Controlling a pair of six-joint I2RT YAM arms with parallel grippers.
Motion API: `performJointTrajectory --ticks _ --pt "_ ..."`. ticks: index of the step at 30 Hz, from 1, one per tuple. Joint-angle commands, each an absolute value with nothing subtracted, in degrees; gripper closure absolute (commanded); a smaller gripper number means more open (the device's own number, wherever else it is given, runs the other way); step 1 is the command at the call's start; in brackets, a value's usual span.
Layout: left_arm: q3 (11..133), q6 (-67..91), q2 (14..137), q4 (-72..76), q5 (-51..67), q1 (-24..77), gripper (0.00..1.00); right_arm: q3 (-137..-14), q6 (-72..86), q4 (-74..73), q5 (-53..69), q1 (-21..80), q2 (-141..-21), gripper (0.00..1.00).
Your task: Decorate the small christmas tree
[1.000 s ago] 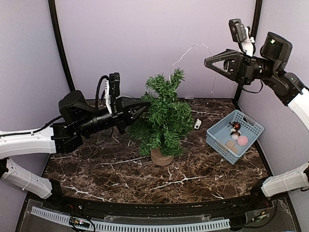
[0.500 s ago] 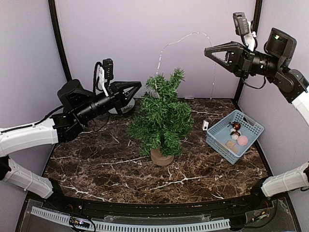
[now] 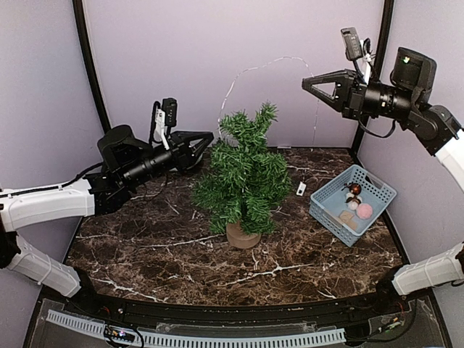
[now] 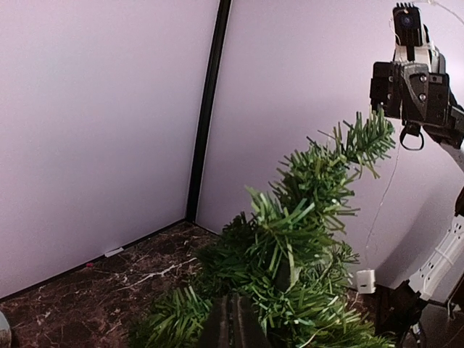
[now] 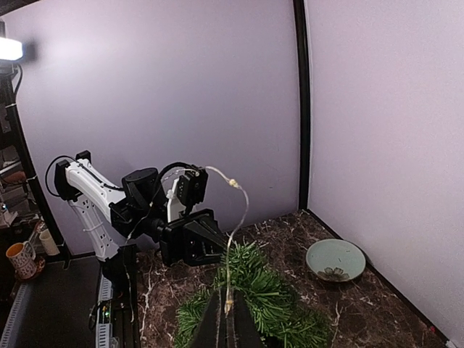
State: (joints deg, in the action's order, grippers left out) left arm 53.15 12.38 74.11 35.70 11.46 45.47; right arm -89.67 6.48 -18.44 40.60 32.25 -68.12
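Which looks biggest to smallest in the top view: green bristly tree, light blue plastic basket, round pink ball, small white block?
1. green bristly tree
2. light blue plastic basket
3. round pink ball
4. small white block, only slightly smaller than the ball
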Motion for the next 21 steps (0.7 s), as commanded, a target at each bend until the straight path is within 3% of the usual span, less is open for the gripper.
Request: performJointTrajectory --ticks 1,4,7,17,21 --pt "51.95 14.69 70.71 34.34 12.21 44.58 0.81 -89.05 5.71 -18.24 38.85 32.6 -67.85 1.0" --pt "51.88 15.34 69.15 32.52 12.68 44.34 0.53 -89.01 5.62 -18.36 38.91 32.65 -67.91 1.0" --pt "51.39 15.95 66.96 30.74 12.84 43.91 0.4 -88.88 5.46 -18.5 39.02 32.6 -68.0 1.0" --pt "44.96 18.31 60.48 30.19 17.14 43.29 0.24 -88.58 5.1 -18.7 39.09 32.56 -68.33 1.0" --pt "41.29 17.77 58.4 33.34 21.2 43.27 0.24 -88.6 5.1 -18.48 39.11 32.6 -68.65 1.0"
